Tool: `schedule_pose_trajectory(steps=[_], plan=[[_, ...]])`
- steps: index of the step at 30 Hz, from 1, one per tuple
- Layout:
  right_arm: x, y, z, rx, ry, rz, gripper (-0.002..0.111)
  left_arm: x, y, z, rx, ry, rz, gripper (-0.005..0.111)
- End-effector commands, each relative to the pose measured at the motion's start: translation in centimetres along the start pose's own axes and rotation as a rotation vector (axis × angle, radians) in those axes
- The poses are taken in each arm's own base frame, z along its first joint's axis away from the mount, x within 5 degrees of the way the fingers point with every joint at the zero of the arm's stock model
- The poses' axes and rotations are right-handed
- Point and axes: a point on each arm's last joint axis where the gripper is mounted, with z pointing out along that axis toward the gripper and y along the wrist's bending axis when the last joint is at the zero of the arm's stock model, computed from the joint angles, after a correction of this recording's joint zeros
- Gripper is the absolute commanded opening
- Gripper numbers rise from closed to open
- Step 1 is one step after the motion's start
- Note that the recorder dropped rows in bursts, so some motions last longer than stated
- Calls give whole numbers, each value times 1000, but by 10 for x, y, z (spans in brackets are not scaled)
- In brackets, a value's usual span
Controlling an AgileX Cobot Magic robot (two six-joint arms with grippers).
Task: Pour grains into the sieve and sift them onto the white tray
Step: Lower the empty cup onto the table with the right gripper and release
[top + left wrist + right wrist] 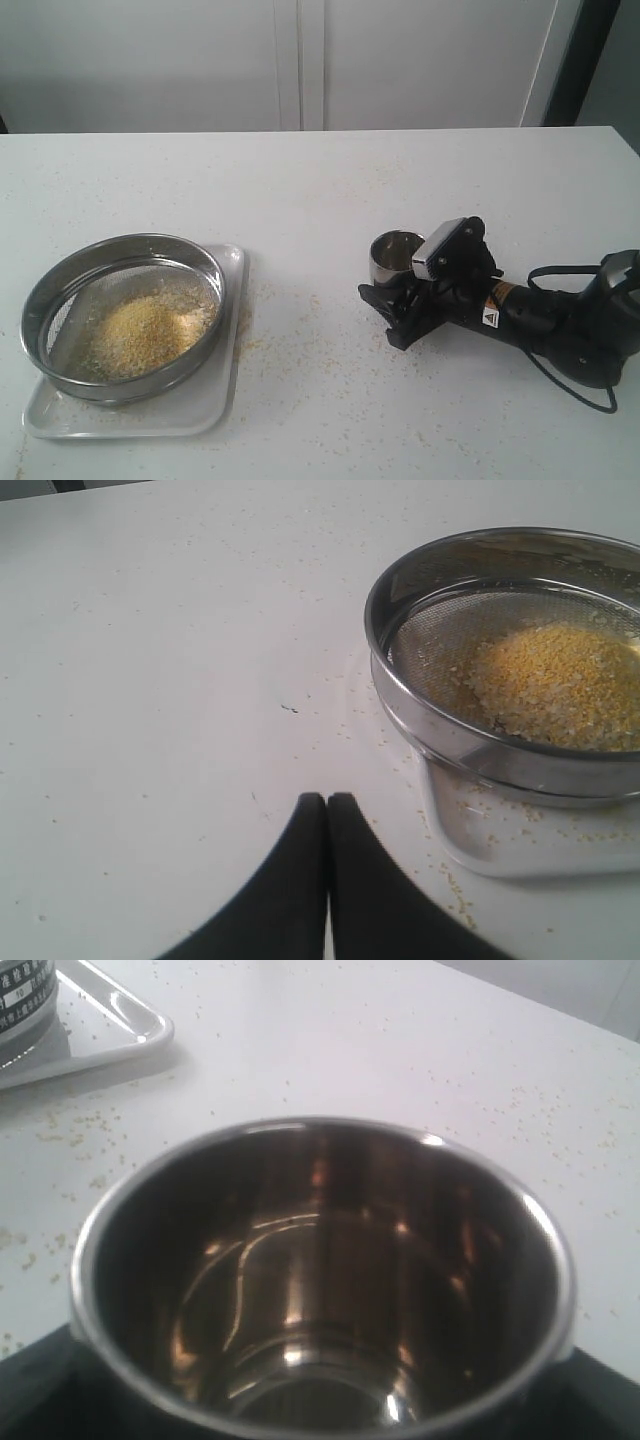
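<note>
Left fingers [290,900] shut, near white tray [500,848] rim

Black tubular right arm [540,320]: silver camera block [440,248], orange-white warning sticker [492,305], black cable [572,389]. Left gripper fingers [295,870]: matte black, tapered.

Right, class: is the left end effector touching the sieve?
Apart. The left wrist view shows the shut left end effector with bare table between its tips and the sieve.

Bright, even light, soft shadows, glints on the sieve [470,755], mild blur.
</note>
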Motion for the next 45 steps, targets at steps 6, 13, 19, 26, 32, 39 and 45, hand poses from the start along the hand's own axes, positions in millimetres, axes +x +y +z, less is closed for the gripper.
schedule_pose_trajectory(steps=[6, 13, 19, 26, 32, 39, 45], plan=[[1, -2, -3, 12, -4, 0, 70, 0, 0, 0, 1, -5, -12, 0], [5, -3, -3, 15, 50, 1, 75, 0, 0, 0, 1, -5, -12, 0], [4, -3, -3, 21, 44, 35, 89, 0, 0, 0, 1, -5, -12, 0], [-1, -4, -5, 25, 29, 56, 91, 0, 0, 0, 1, -5, -12, 0], [-12, -6, -7, 30, -2, 61, 91, 0, 0, 0, 1, -5, -12, 0], [-26, -8, -10, 40, -37, 60, 91, 0, 0, 0, 1, -5, -12, 0], [-46, -11, -16, 54, -87, 41, 91, 0, 0, 0, 1, -5, -12, 0]])
